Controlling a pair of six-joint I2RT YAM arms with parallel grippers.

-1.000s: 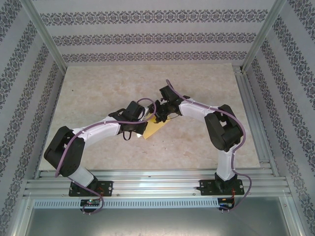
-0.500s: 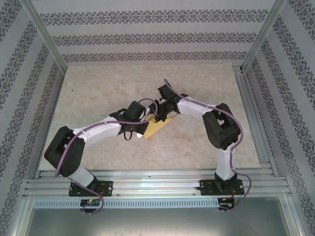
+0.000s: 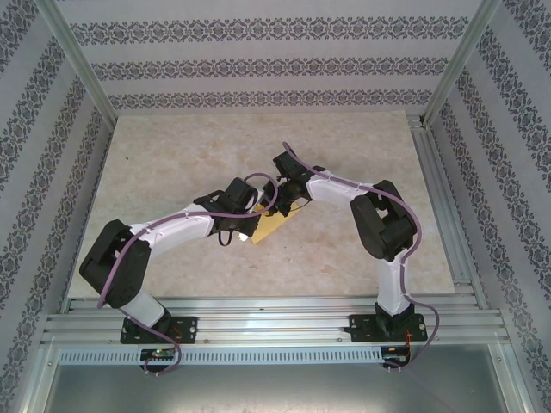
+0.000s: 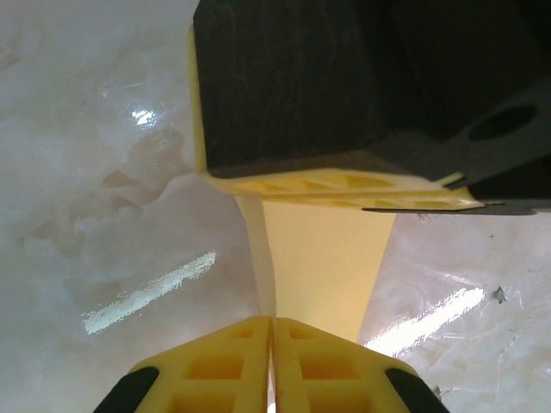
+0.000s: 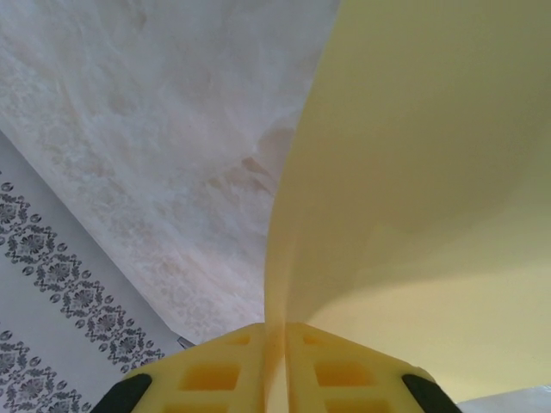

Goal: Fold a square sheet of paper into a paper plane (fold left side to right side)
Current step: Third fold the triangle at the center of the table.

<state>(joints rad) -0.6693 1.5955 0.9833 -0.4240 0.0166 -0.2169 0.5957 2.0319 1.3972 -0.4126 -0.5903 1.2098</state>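
Left wrist view, entry: yellow paper sheet (image 4: 318, 258), thin, mustard-coloured, seen as a tapering panel stretched between two pincers above the marble-patterned bench (image 4: 103, 172).

Left pincer (image 4: 271, 335): fingers brought together, with a thin edge of the sheet nipped in the seam between them.

Right pincer (image 5: 275, 340): likewise closed, with an edge of the sheet gripped between its yellow fingers. From that grip the paper is seen rising in a smooth, bowed curve with no sharp crease in it.

Location: in the top external view the sheet is found near the middle of the bench, between the two wrists and largely covered by them, so that a narrow yellow strip is left showing.

Progress, as judged:
- Done: the sheet is taken up at two edges, and its narrowed outline suggests that some folding is already made. How many creases are present cannot be told.
- In hand: a flap is held raised and curved, apparently for a fold across the sheet.
- Left: the flap is to be laid flat, the crease pressed and both grips released. A finished pointed plane is not yet recognised.
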